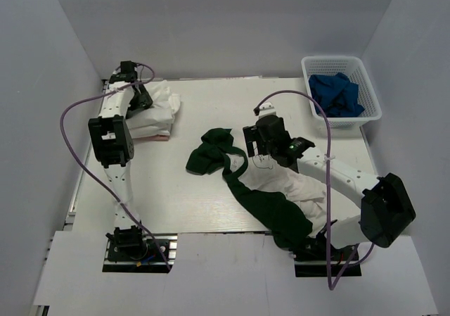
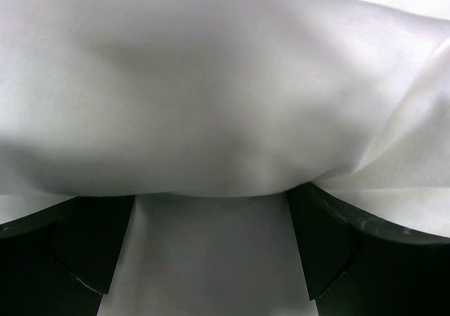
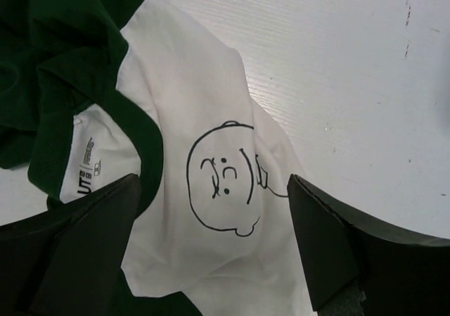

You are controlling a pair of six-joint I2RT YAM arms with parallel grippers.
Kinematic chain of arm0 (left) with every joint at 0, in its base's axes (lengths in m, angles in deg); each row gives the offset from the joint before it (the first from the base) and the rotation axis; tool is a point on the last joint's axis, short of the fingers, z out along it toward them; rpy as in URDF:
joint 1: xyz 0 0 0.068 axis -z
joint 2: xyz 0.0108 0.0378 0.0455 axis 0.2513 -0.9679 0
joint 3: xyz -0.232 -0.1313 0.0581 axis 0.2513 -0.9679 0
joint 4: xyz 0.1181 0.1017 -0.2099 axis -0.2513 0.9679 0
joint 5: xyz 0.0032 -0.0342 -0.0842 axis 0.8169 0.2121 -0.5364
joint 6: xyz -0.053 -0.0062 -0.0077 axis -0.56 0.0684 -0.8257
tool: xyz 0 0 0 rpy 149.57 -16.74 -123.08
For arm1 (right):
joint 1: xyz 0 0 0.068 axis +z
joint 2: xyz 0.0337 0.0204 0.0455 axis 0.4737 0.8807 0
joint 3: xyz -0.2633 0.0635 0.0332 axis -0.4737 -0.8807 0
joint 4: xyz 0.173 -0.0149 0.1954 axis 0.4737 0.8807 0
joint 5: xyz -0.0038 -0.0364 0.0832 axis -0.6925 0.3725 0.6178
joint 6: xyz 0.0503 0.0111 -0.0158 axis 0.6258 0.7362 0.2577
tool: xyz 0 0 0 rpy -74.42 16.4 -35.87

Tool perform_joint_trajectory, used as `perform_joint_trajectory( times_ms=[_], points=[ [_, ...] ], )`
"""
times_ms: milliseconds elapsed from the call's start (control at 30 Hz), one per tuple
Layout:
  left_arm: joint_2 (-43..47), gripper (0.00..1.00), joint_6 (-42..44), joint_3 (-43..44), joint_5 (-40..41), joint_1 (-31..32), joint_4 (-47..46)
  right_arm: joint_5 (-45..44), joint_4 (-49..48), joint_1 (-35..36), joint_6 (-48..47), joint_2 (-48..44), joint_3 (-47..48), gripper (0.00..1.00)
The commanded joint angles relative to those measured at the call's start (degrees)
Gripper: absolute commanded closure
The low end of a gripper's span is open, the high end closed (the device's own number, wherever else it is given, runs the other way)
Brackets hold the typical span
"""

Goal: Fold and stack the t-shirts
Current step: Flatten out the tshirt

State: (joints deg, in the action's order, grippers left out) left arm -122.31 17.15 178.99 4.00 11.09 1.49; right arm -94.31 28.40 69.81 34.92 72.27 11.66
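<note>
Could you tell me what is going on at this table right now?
Two robot arms are working through a t-shirt folding job. The left gripper is open, right up against a stack of folded white t-shirts at the far left of the table. The right gripper hangs open just above a crumpled white t-shirt with green sleeves and a cartoon face, lying unfolded mid-table. Neither appears to grip anything. A basket in the far right corner contains blue cloth.

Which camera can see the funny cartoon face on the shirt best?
The right wrist camera. The cartoon face fills the middle of that picture, with clear lines. The top camera shows only a tiny bit of it beside the right gripper. The left wrist camera sees just plain white cloth.
</note>
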Motion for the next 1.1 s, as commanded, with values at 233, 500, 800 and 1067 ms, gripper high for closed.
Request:
perform_joint_trajectory(
  times_ms=[233, 500, 800, 1067],
  points=[
    [-7.4, 0.00, 19.5, 3.8, 0.9, -8.4, -18.7, -1.0, -3.5, -3.0, -3.6, 6.8, 9.0, 0.10],
    [-11.6, 0.00, 20.3, 13.3, -10.9, -10.1, -22.9, 5.3, -4.5, -4.4, -3.9, 12.7, 12.9, 0.10],
    [-1.1, 0.00, 17.2, 15.1, -18.5, -10.1, -23.5, 13.1, -2.3, -4.3, -4.7, 12.0, 15.5, 0.10],
    [14.9, 0.00, 11.8, 9.6, -40.9, -3.3, -10.4, 11.7, 7.0, -5.9, 11.5, 0.2, 7.0, 0.10]
  ],
)
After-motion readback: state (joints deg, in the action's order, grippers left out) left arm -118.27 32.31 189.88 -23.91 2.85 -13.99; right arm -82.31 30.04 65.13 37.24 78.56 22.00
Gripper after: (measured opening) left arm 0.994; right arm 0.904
